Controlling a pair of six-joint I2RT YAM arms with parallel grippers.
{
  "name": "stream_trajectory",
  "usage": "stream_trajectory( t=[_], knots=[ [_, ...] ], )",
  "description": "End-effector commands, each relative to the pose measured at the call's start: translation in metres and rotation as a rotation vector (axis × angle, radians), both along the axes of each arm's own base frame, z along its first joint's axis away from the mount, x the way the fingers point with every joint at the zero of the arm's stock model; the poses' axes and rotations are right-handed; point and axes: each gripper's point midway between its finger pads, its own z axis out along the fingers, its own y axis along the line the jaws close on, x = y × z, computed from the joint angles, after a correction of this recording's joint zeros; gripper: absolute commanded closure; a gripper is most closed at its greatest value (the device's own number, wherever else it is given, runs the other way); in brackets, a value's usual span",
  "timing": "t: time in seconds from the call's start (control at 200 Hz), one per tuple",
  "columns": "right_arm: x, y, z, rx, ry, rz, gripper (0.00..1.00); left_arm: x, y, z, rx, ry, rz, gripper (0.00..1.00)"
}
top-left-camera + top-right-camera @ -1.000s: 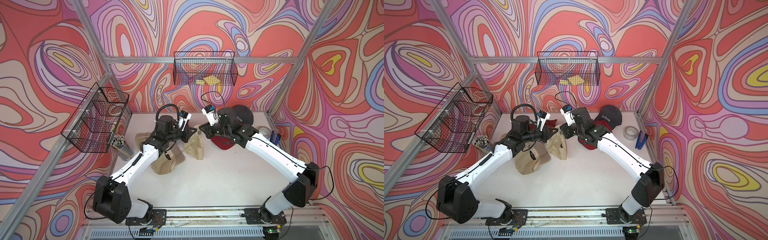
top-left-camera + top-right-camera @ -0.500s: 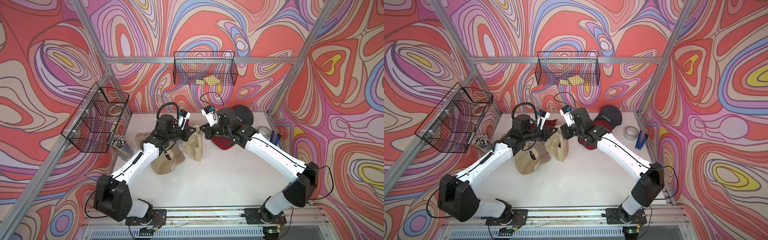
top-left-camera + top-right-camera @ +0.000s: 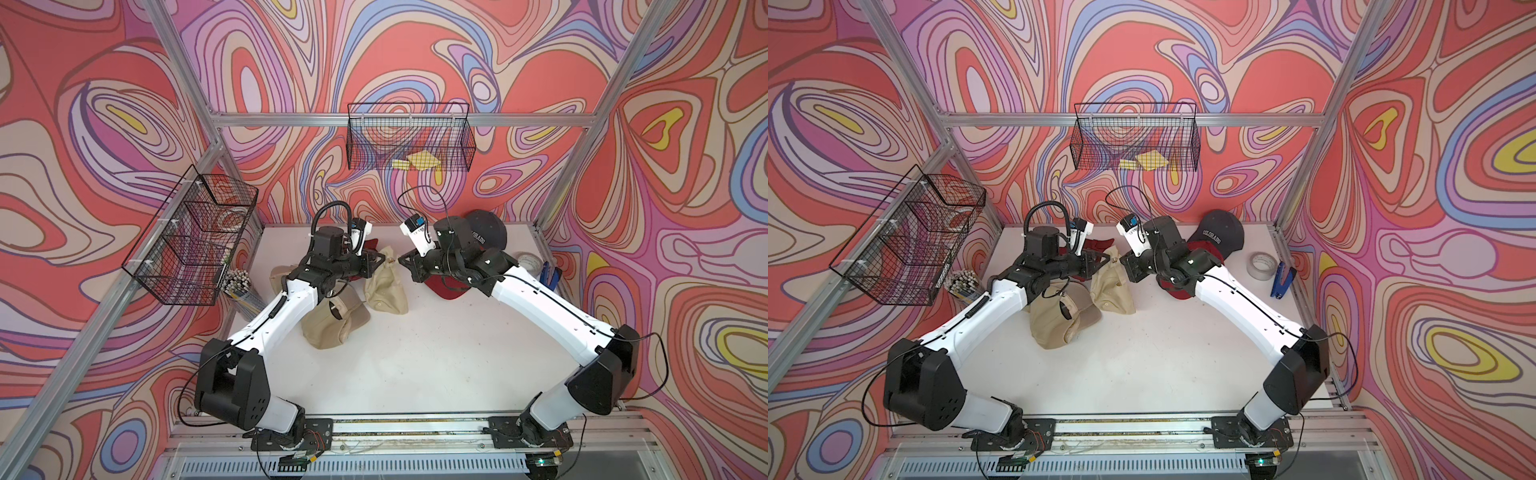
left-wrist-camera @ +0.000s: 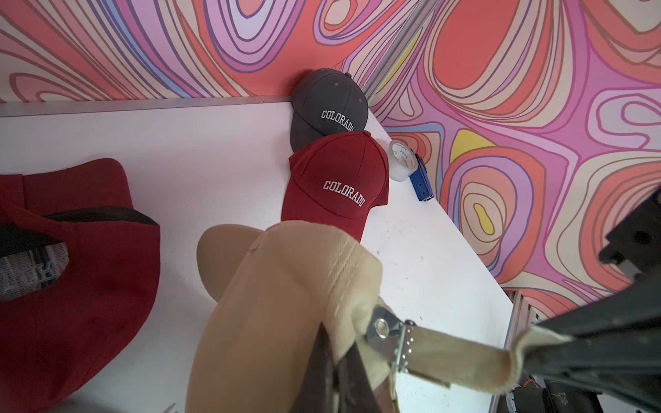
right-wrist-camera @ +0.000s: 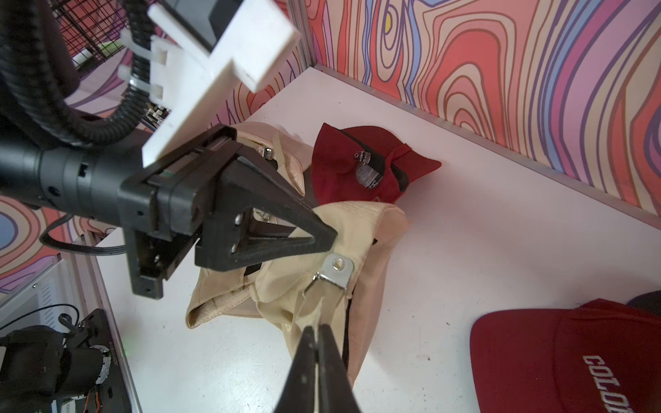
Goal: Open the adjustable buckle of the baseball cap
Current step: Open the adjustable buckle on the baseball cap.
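Left claw (image 5: 332, 237): clamped shut on rear rim of beige cap (image 5: 359, 223).
Right claw (image 5: 316, 328): nearly closed, pinching strap (image 5: 314, 304) just beside buckle (image 5: 336, 271).

table (image 3: 436, 365): caps, tape roll and stapler are set on it
middle cap (image 3: 386, 286): held between left gripper (image 3: 380, 259) and right gripper (image 3: 401, 261)
second cap (image 3: 332, 328): laid left of middle cap, under left arm (image 3: 286, 307)
third cap (image 3: 371, 243): laid behind left gripper
fourth cap (image 3: 446, 289): laid under right arm (image 3: 532, 299)
corner cap (image 3: 490, 230): set back right, behind fourth cap
tape roll (image 3: 527, 262): right of corner cap
stapler (image 3: 550, 277): just beside tape roll, at right edge
back basket (image 3: 409, 141): hung on back wall
left basket (image 3: 191, 237): hung on left wall
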Motion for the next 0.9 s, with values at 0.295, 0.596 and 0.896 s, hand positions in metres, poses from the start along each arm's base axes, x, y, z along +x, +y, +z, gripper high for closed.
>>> stream_trajectory(
  t=[0.295, 0.596, 0.896],
  knots=[
    [-0.004, -0.011, 0.016, 0.103, 0.043, 0.107, 0.43, 0.001, -0.003, 0.022, -0.109, -0.004, -0.042, 1.00],
    [0.009, -0.027, 0.000, 0.283, 0.193, 0.238, 0.53, 0.000, -0.005, 0.025, -0.132, -0.006, -0.074, 1.00],
    [0.015, -0.023, -0.026, 0.261, 0.244, 0.278, 0.50, -0.008, -0.013, 0.033, -0.168, -0.008, -0.143, 1.00]
  ],
)
